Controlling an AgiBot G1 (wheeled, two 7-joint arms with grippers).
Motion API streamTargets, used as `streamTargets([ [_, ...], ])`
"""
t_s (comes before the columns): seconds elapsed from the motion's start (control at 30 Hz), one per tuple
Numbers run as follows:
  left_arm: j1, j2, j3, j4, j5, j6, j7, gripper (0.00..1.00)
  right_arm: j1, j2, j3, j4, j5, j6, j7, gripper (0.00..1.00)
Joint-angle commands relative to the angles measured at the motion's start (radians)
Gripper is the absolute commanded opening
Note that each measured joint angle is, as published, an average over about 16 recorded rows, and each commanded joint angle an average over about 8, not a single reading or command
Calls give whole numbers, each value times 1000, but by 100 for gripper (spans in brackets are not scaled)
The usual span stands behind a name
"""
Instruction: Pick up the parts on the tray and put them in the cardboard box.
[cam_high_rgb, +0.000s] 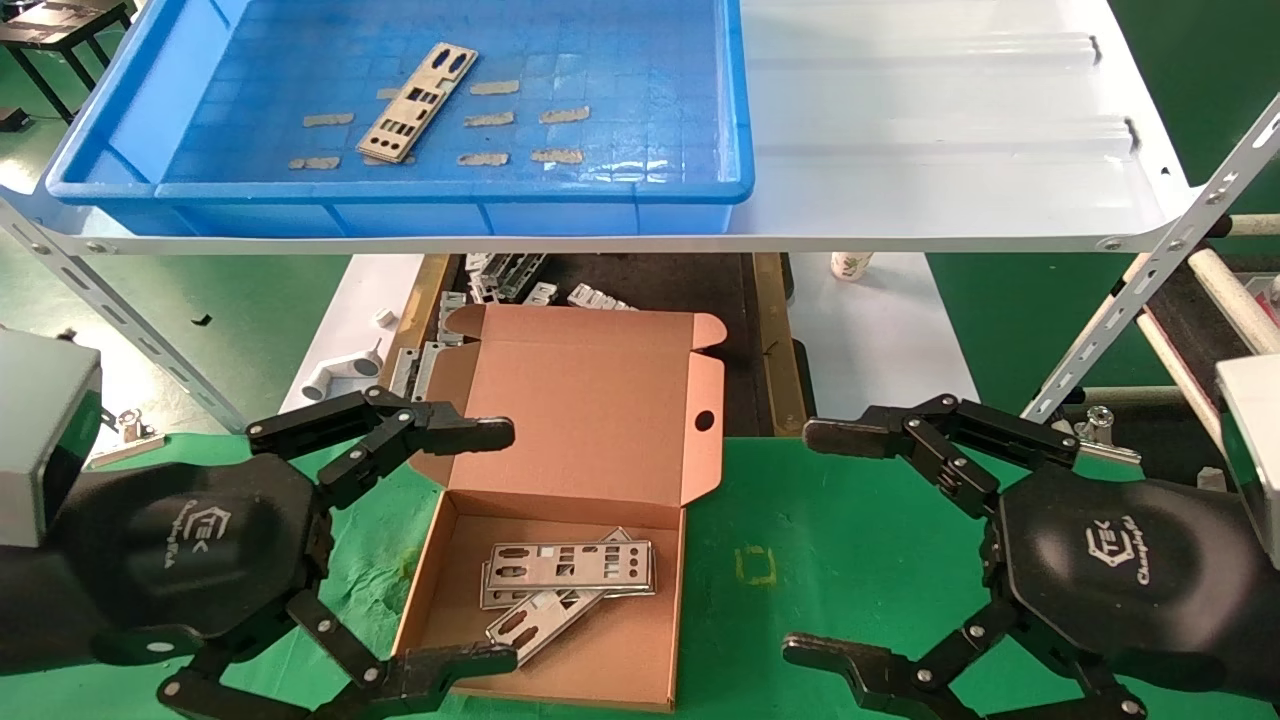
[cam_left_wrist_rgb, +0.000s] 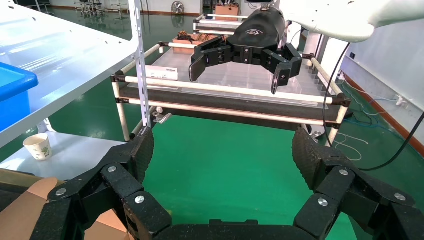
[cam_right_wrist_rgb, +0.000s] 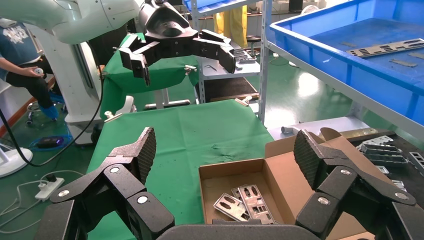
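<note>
One part lies in the blue tray, upper left of the frame. Lower centre, the cardboard box sits open, holding maybe three more plates, overlapped so I can't count surely. My left gripper hangs spread at the box's left edge, my right gripper spread beside it, both empty.

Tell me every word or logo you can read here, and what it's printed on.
"TEK": white logo on the back of the left pincer.
"TEK": same logo on the right pincer; the script line beside each is too blurred to read.
Paper cup: green print, unreadable.
Shelf-frame label: too small.
</note>
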Motion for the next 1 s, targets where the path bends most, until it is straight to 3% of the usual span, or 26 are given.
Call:
streamTargets([
  [0.03, -1, 1, 1, 1, 1, 0, 1, 100, 0, 0, 0, 0, 0, 0, 0, 100],
  [1.0, -3, 3, 4, 6, 3, 0, 3, 100, 0, 0, 0, 0, 0, 0, 0, 100],
])
